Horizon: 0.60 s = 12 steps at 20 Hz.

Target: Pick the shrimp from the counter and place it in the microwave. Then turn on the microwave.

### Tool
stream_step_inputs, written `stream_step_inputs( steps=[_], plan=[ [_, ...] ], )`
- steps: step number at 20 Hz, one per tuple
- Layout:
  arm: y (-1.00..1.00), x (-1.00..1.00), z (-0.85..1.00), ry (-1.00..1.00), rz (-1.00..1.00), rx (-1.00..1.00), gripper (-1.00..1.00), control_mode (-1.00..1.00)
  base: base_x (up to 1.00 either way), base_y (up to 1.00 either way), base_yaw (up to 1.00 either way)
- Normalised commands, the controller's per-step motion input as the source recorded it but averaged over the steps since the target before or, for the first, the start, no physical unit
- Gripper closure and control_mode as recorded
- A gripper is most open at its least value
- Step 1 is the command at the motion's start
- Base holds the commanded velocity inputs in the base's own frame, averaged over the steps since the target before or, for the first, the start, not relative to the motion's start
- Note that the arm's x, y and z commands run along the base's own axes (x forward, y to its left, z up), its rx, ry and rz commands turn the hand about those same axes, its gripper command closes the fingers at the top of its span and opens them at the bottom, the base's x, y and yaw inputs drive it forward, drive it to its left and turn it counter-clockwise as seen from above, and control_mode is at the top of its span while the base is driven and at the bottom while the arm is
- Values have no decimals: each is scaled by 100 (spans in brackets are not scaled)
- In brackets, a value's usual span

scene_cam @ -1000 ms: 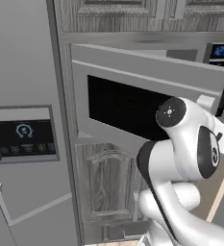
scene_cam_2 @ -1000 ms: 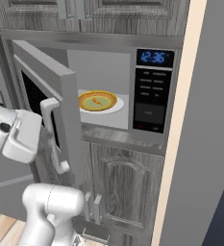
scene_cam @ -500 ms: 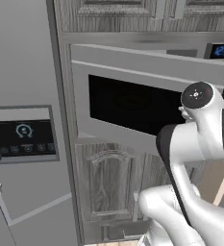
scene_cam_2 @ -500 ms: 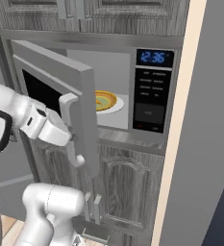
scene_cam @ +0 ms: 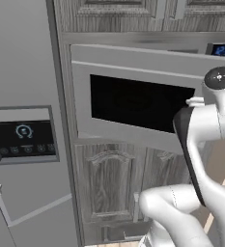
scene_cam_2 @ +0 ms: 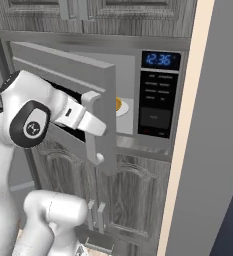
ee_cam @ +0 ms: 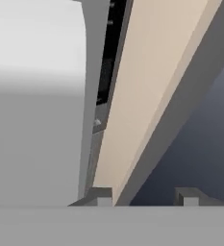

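- My gripper sits against the outer face of the microwave door, by its pale vertical bar handle. In the hand view two light grey finger tips rise with a gap between them and nothing visibly in it, so I read them as partly apart; from these angles I cannot tell whether they are pressing or clasping the handle.
- The relation that matters: the door stands partly swung, hinged on its left, its free edge nearest the hand. The handle's long axis runs up and down, and the opening lies beyond and to the right of the fingers. My judgement is that a push toward the cavity is what is in hand.
- Past the door edge, inside the microwave, I see a slice of a white plate carrying something orange. That may be the shrimp, but it is too hidden to say.
- Farthest right, the black keypad with its blue display.
- Count: one arm, one gripper, one microwave, one door, one handle, one plate, one keypad.
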Motion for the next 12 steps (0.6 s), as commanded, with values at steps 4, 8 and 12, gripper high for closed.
stream_step_inputs(
  steps=[4,8,12],
  plan=[
    [-10,69,-5,3,12,4,-100,-100,0,0,0],
    [-11,68,-1,0,11,5,-100,-100,0,0,0],
    [-9,68,0,0,11,6,-100,-100,0,0,0]
  ],
)
